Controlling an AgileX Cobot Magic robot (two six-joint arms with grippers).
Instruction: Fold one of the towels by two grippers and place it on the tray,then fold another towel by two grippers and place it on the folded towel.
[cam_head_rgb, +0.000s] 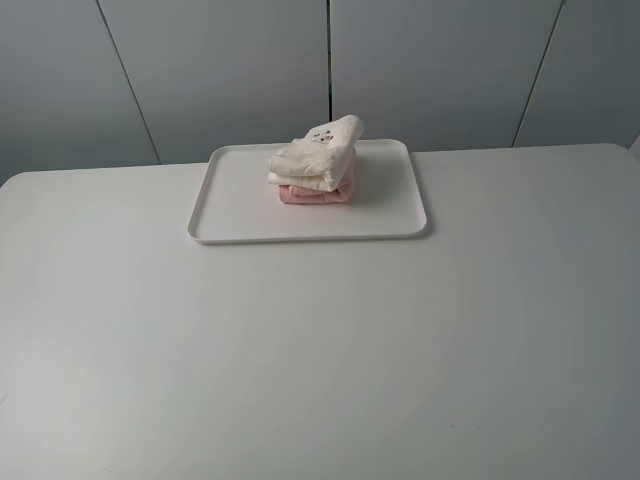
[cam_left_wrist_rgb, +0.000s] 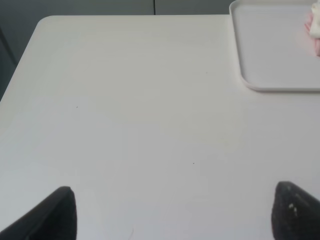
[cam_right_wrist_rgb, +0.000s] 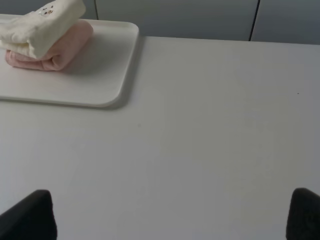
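While both tools gape released, folded towels stacked on tray, well apart

Looking like a lab test bench: bare white rounded-corner table sitting before plain grey seamed wall panels at far side.

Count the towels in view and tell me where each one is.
2. The cream-white towel lies folded on top of the pink towel, and both sit stacked toward the back of the white tray. No others show; none seems hidden.
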